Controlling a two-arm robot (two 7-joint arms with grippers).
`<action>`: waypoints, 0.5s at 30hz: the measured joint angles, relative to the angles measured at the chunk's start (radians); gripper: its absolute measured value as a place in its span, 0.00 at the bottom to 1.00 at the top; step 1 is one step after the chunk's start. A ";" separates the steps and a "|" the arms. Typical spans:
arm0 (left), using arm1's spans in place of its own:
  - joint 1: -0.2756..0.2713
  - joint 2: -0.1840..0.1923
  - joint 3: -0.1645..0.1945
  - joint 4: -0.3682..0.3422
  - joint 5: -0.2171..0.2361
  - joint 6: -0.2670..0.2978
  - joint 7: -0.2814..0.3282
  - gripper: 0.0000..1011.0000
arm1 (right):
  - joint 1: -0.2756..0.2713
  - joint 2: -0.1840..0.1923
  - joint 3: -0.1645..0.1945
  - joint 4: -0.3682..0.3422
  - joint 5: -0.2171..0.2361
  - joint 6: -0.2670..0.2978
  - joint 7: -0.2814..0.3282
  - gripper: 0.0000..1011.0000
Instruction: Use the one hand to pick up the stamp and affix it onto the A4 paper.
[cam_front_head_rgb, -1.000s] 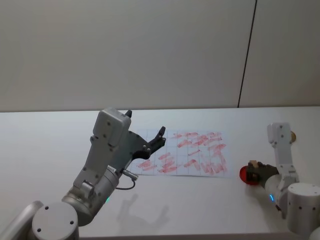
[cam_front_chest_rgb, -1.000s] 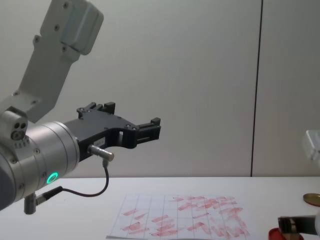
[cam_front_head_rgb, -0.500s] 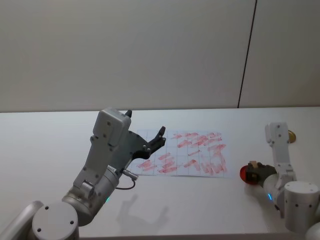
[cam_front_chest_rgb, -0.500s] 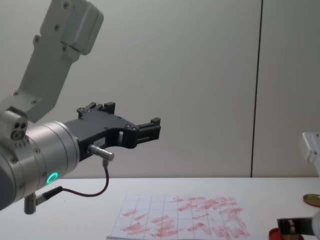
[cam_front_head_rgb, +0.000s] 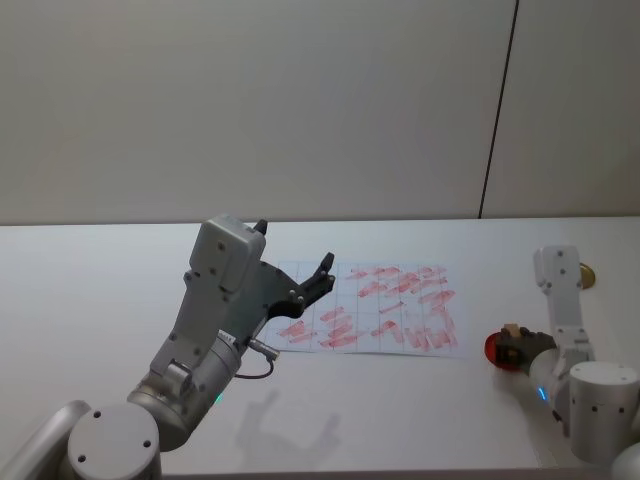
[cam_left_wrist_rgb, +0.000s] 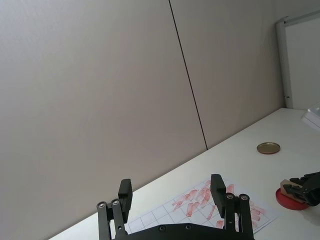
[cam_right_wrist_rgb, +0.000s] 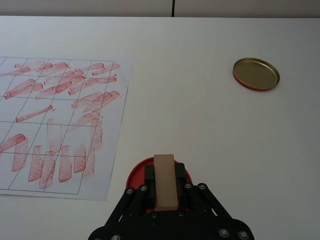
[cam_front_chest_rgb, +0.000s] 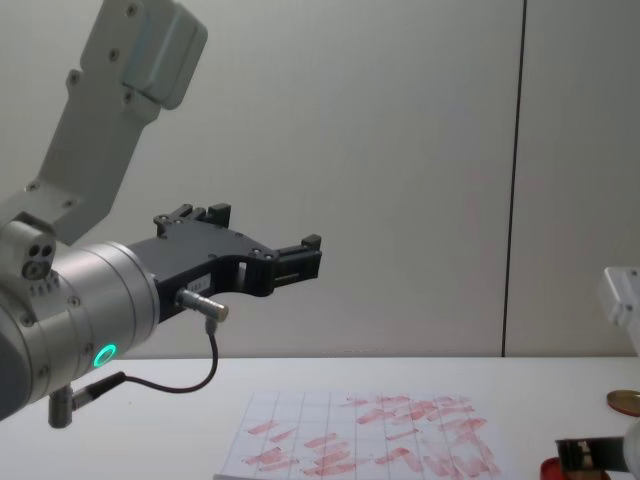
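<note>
My right gripper (cam_right_wrist_rgb: 165, 174) is shut on the stamp (cam_right_wrist_rgb: 165, 192), a small tan wooden block. It holds the block over the round red ink pad (cam_right_wrist_rgb: 136, 171), to the right of the A4 paper (cam_right_wrist_rgb: 60, 115); I cannot tell whether block and pad touch. In the head view the stamp (cam_front_head_rgb: 512, 331) and right gripper (cam_front_head_rgb: 515, 345) are near the table's right front, at the ink pad (cam_front_head_rgb: 491, 348). The A4 paper (cam_front_head_rgb: 385, 300), gridded and covered in red marks, lies mid-table. My left gripper (cam_front_head_rgb: 320, 272) hangs open, raised above the paper's left part.
A gold round disc (cam_right_wrist_rgb: 256, 74) lies on the white table beyond the ink pad, at the far right in the head view (cam_front_head_rgb: 585, 272). The large left arm (cam_front_chest_rgb: 90, 310) with its green-lit ring reaches across the left of the chest view.
The right gripper with the stamp has shifted only slightly at the ink pad. The left arm has not moved.
</note>
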 joint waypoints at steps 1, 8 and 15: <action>0.000 0.000 0.000 0.000 0.000 0.000 0.000 0.98 | 0.000 0.000 0.000 0.000 0.000 0.001 0.000 0.22; 0.000 0.000 0.000 0.000 0.000 0.000 0.000 0.98 | -0.006 -0.001 0.002 -0.018 -0.001 0.005 -0.003 0.22; 0.000 0.000 0.000 0.000 0.000 0.000 0.000 0.98 | -0.020 0.002 0.002 -0.088 -0.005 0.005 -0.003 0.22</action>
